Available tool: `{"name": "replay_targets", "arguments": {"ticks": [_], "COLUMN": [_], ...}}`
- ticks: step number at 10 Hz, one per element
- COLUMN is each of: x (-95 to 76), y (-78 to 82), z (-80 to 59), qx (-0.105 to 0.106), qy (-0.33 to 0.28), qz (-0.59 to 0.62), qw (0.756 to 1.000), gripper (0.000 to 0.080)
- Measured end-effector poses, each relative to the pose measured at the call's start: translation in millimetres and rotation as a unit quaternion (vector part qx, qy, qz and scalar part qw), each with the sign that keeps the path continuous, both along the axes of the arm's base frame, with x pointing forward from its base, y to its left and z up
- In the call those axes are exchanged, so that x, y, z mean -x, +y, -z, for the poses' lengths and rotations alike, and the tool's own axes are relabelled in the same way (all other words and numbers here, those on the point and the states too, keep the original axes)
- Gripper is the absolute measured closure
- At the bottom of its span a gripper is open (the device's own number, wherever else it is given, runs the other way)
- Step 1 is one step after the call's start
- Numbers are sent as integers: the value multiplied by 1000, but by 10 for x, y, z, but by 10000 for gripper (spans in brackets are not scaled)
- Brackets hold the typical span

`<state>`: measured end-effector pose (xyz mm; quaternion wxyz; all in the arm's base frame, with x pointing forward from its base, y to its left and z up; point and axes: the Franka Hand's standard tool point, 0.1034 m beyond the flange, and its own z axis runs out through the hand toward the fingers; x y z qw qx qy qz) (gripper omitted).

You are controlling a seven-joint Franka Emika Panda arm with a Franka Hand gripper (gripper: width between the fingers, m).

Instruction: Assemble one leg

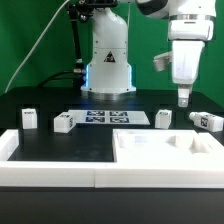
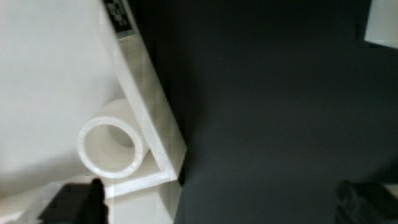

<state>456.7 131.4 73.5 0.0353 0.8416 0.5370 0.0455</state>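
Several stubby white legs with tags lie on the black table in the exterior view: one point(image 1: 30, 118) and another point(image 1: 64, 122) at the left, one point(image 1: 163, 119) right of the marker board, and one point(image 1: 205, 120) at the far right. My gripper point(image 1: 183, 98) hangs above the table between the two right legs, touching neither. In the wrist view the gripper point(image 2: 222, 195) is open and empty, with dark fingertips point(image 2: 71, 205) at the picture's edges. Part of a leg shows at the top right of the wrist view.
The large flat white tray-like piece point(image 1: 165, 150) lies at the front right; its edge and a round recess point(image 2: 116, 145) show in the wrist view. The marker board point(image 1: 113, 118) lies mid-table. A white frame point(image 1: 50, 165) borders the front. The robot base point(image 1: 108, 60) stands behind.
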Motion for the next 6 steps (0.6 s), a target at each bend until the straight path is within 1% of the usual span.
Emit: {"name": "replay_targets", "arguments": {"ticks": [1, 2, 4, 5, 6], "x": [54, 160, 260, 307, 357], "y": [79, 193, 448, 567, 696], "z": [17, 68, 124, 129, 128], "qx": [-16, -33, -58, -67, -73], "qy": [-7, -4, 4, 8, 11], "qz": [56, 131, 253, 298, 320], "qw": [998, 991, 966, 952, 944], "gripper": [151, 151, 151, 151, 151]}}
